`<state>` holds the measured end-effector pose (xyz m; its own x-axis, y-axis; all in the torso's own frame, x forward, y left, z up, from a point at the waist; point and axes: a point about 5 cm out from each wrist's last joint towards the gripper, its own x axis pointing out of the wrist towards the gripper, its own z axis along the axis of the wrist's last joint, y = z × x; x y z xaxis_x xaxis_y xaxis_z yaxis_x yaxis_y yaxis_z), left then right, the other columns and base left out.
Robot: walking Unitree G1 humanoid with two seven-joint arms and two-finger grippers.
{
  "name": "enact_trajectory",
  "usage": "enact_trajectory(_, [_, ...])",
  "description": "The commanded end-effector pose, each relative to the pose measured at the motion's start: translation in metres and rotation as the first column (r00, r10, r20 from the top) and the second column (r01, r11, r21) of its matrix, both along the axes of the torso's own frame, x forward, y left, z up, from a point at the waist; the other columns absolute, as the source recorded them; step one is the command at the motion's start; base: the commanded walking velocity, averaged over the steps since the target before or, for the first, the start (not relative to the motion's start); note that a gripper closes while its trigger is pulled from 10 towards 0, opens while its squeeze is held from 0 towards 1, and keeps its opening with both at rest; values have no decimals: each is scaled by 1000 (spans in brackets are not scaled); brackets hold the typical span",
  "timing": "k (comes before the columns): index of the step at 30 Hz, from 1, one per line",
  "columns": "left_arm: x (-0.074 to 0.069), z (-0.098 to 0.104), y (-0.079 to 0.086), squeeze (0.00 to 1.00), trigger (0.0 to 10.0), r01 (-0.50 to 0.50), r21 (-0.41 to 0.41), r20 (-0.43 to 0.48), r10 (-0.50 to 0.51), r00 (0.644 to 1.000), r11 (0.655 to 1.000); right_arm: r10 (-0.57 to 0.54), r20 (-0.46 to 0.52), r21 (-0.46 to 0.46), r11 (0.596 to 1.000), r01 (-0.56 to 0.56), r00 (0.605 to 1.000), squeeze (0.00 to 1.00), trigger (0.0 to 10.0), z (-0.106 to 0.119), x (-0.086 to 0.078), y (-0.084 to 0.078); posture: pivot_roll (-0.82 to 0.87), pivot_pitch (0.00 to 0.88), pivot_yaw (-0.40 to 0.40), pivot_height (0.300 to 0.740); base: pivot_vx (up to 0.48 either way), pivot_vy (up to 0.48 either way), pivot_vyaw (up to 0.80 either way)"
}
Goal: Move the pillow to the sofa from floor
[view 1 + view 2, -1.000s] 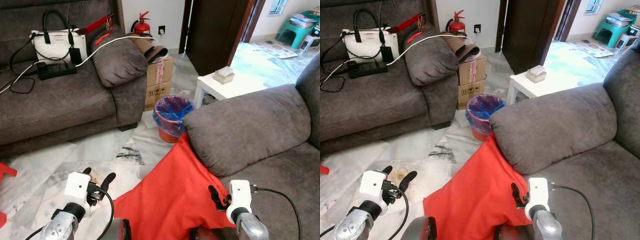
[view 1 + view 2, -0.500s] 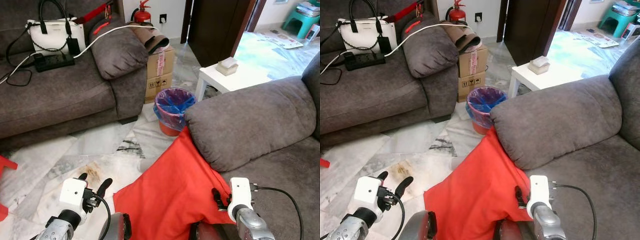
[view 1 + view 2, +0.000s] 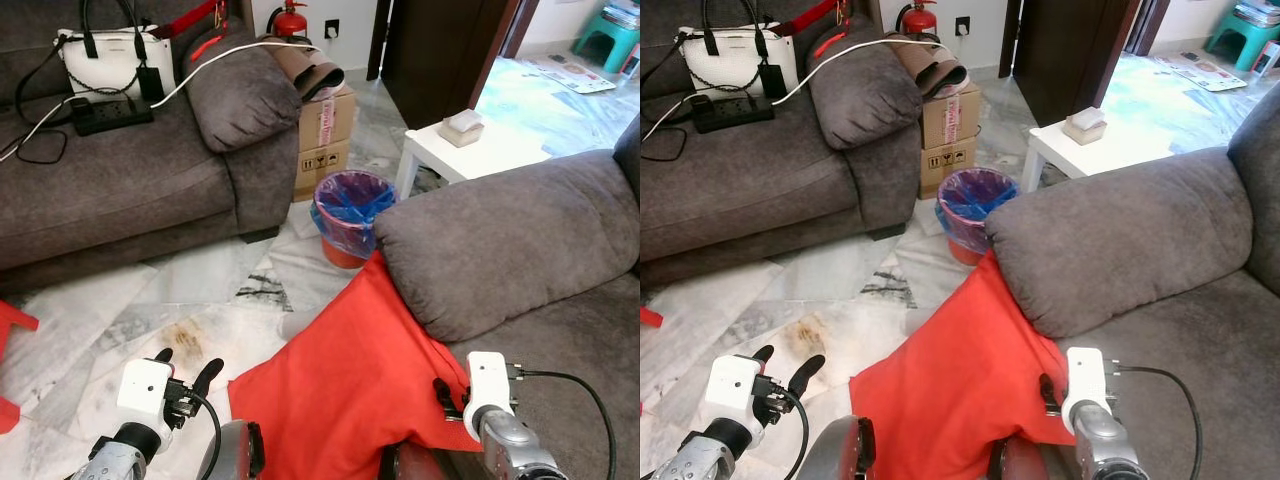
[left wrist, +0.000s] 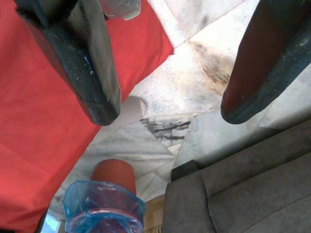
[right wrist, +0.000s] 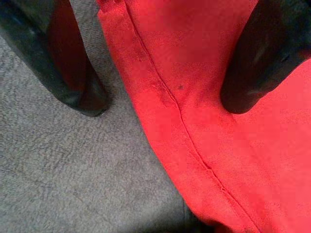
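Red pillow [image 3: 350, 380] leaning against the front of the near grey sofa [image 3: 520, 250], lower part on the marble floor [image 3: 170, 310], upper corner tucked under the sofa's armrest, one edge lapping onto the seat cushion. Compared with a second ago, whole scene slid a little in the head views, so camera motion rather than any shift of the pillow; same slumped pose throughout. Right gripper [image 5: 160, 73] with fingers spread apart, straddling the pillow's seam where red cloth meets grey upholstery, nothing pinched. Left gripper [image 4: 165, 63] likewise spread wide, held over bare floor just beside the pillow's left corner, blue-lined bin [image 4: 104, 206] beyond. Judged as final approach: grasp not yet made, lift onto the seat wholly undone.
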<state>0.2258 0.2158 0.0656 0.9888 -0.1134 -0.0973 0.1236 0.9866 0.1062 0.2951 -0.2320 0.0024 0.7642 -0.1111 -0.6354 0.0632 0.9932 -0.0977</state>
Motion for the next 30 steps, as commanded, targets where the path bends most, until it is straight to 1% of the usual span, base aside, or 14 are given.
enact_trajectory(1, [-4, -3, 2, 0, 10000, -8, -1, -23, 8, 1000, 1000, -36, -88, 12, 999, 37, 995, 0, 10000, -11, -16, -15, 213, 208, -25, 583, 0, 0, 0])
enact_trajectory(5, [-3, -3, 1, 0, 10000, -4, -6, -26, 4, 1000, 1000, 5, -122, 39, 999, -1, 993, 0, 10000, -9, -19, -25, 202, 204, -24, 583, 0, 0, 0])
enact_trajectory(8, [-1, -3, -1, 0, 10000, 1, -9, -26, -1, 1000, 1000, 47, -147, 53, 998, -40, 988, 0, 10000, -10, -22, -27, 198, 201, -24, 583, 0, 0, 0])
enact_trajectory(10, [1, -3, -2, 0, 10000, 6, -11, -25, -7, 1000, 1000, 83, -188, 69, 995, -71, 979, 0, 10000, -13, -26, -28, 192, 194, -22, 583, 0, 0, 0])
enact_trajectory(14, [2, -3, -2, 0, 10000, 9, -13, -23, -9, 1000, 1000, 111, -220, 72, 993, -97, 969, 0, 10000, -16, -30, -27, 190, 189, -20, 583, 0, 0, 0])
enact_trajectory(17, [4, -2, -2, 0, 10000, 9, -14, -20, -9, 1000, 1000, 186, -277, 102, 981, -164, 943, 0, 10000, -23, -39, -22, 191, 187, -20, 583, 0, 0, 0])
enact_trajectory(18, [5, -2, -2, 0, 10000, 8, -14, -18, -9, 1000, 1000, 240, -290, 90, 971, -223, 927, 0, 10000, -26, -41, -20, 188, 186, -19, 583, 0, 0, 0])
enact_trajectory(20, [5, -2, -2, 0, 10000, 9, -14, -17, -9, 1000, 1000, 255, -272, 89, 967, -240, 928, 0, 10000, -25, -40, -19, 189, 185, -18, 583, 0, 0, 0])
enact_trajectory(21, [5, -2, -2, 0, 10000, 9, -14, -17, -9, 1000, 1000, 255, -272, 89, 967, -240, 928, 0, 10000, -25, -40, -19, 189, 185, -18, 583, 0, 0, 0])
enact_trajectory(22, [5, -2, -2, 0, 10000, 8, -16, -16, -9, 1000, 1000, 184, -189, 101, 981, -167, 965, 0, 10000, -19, -34, -22, 185, 184, -17, 583, 0, 0, 0])
enact_trajectory(25, [6, -2, -2, 0, 10000, 8, -17, -14, -8, 1000, 1000, 74, -124, 125, 990, -58, 990, 0, 10000, -14, -30, -29, 180, 183, -17, 583, 0, 0, 0])
enact_trajectory(26, [6, -2, -2, 0, 10000, 8, -19, -15, -9, 1000, 1000, 13, -60, 167, 986, -3, 998, 0, 10000, -10, -27, -32, 177, 182, -15, 583, 0, 0, 0])
enact_trajectory(28, [7, -3, -3, 0, 10000, 9, -20, -16, -9, 1000, 1000, -29, -46, 220, 975, 38, 999, 0, 10000, -10, -27, -34, 177, 182, -15, 583, 0, 0, 0])
enact_trajectory(30, [7, -3, -3, 0, 10000, 11, -21, -16, -12, 1000, 1000, -3, -98, 187, 982, 21, 995, 0, 10000, -16, -36, -36, 171, 182, -14, 583, 0, 0, 0])
